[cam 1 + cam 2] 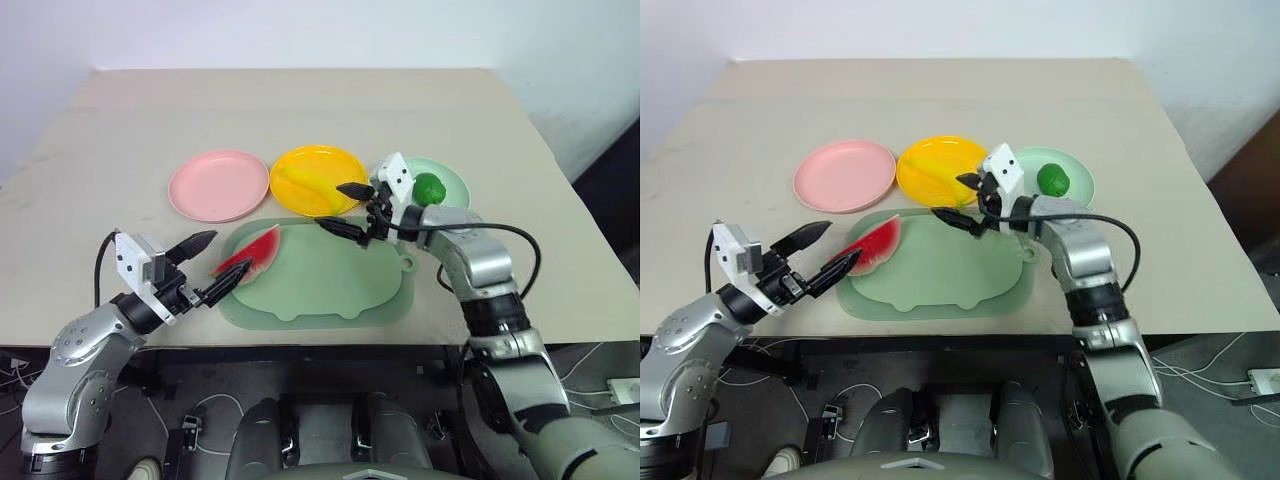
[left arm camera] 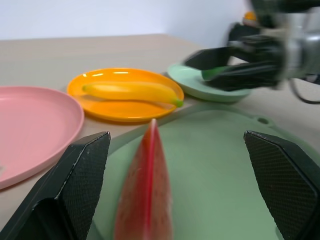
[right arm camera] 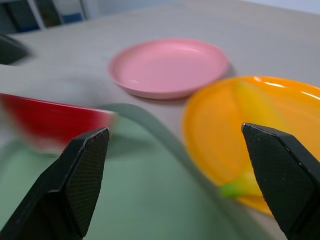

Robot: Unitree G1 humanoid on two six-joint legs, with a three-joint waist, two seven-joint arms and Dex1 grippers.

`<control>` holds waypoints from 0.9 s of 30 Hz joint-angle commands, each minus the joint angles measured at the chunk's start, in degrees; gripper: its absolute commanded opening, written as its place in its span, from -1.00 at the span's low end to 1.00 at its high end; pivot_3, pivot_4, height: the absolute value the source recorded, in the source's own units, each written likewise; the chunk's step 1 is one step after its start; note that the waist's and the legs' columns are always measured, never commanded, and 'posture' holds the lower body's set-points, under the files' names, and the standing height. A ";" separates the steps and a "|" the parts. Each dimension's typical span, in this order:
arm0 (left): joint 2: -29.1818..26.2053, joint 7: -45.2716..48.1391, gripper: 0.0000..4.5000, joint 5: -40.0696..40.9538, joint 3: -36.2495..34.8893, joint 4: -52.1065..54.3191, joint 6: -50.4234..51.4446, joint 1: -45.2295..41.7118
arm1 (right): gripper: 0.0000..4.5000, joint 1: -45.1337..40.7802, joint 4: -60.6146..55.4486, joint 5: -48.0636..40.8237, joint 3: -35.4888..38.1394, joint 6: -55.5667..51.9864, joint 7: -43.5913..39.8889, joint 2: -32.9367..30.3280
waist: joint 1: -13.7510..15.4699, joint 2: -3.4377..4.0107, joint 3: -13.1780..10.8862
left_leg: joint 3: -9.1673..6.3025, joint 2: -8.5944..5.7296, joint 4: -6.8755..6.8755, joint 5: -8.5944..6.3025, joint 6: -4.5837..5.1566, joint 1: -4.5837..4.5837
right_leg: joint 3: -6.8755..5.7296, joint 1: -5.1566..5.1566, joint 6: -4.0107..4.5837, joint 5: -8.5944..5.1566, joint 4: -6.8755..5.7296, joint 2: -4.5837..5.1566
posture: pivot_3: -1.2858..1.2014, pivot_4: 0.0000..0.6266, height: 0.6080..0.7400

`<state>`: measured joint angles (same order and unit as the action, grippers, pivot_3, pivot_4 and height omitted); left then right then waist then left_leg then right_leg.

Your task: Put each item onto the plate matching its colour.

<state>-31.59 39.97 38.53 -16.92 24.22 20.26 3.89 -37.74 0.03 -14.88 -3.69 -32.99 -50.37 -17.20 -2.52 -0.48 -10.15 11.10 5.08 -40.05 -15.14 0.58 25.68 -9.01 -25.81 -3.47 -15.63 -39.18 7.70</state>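
Red watermelon wedge [image 1: 250,256], green rind

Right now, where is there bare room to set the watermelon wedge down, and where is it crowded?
The pink plate is bare. So is most of the tray, right of the watermelon wedge. The table behind the plates is free too. Crowded: the yellow plate holds the banana, the mint plate the green fruit, and the right gripper hovers between them.
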 commanded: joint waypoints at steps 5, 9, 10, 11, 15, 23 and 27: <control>-1.49 -3.02 1.00 1.53 -2.32 4.00 3.05 0.73 | 0.99 8.12 -16.23 -7.46 1.19 -11.72 2.40 -3.97 | 0.71 -0.02 0.01 | -0.03 -0.03 -0.02 -0.02 0.03 -0.01 | -0.02 0.06 0.00 0.00 0.02 0.06 | 0.03 -0.52 0.32; -2.10 -4.58 1.00 1.90 -0.80 2.25 6.43 -2.92 | 0.99 13.58 -21.14 -9.67 1.82 -14.47 3.98 -6.60 | 1.43 -0.04 0.02 | -0.04 -0.04 -0.02 -0.03 0.04 -0.04 | -0.02 0.08 0.00 0.01 0.03 0.06 | 0.03 -0.52 0.32; -2.38 -4.43 1.00 1.88 -0.84 1.55 7.04 -3.53 | 0.99 14.26 -22.06 -9.99 1.45 -14.90 4.68 -6.64 | 1.54 -0.04 0.02 | -0.04 -0.05 -0.02 -0.03 0.04 -0.07 | -0.02 0.10 0.01 0.01 0.03 0.05 | 0.03 -0.52 0.32; -2.52 -4.60 1.00 2.18 -0.42 0.91 8.26 -4.89 | 0.99 15.38 -22.87 -10.00 1.10 -15.09 5.34 -6.81 | 1.62 -0.04 0.03 | -0.04 -0.04 -0.02 -0.03 0.04 -0.07 | -0.02 0.10 0.01 0.01 0.04 0.05 | 0.03 -0.52 0.32; -3.42 -4.37 1.00 2.96 0.18 -1.28 11.98 -8.86 | 0.99 17.06 -25.16 -10.17 -0.26 -16.46 8.74 -5.88 | 1.69 -0.05 0.03 | -0.04 -0.04 -0.02 -0.03 0.04 -0.09 | -0.02 0.12 0.01 0.01 0.04 0.04 | 0.03 -0.52 0.32; -5.58 -7.33 1.00 -1.67 7.67 -6.38 21.24 -18.06 | 0.99 18.53 -25.96 -11.67 1.99 -18.33 13.56 -5.82 | 1.79 -0.06 0.03 | -0.07 -0.09 -0.02 -0.03 0.05 -0.12 | -0.05 0.20 0.00 0.00 0.07 0.04 | 0.03 -0.52 0.32; -6.45 -5.60 1.00 -3.66 9.68 -8.24 21.40 -20.36 | 0.99 20.57 -27.43 -13.23 2.75 -18.90 14.28 -6.61 | 1.76 -0.06 0.03 | -0.07 -0.09 -0.01 -0.02 0.04 -0.13 | -0.07 0.20 0.00 0.00 0.08 0.01 | 0.03 -0.52 0.32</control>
<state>-37.11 33.31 35.44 -7.32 15.42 41.97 -15.49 -17.51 -24.03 -26.38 -2.42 -52.07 -36.34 -23.56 -0.76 -0.54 -10.12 11.03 5.00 -40.06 -15.17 0.62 25.56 -9.08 -25.62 -3.47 -15.63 -39.10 7.71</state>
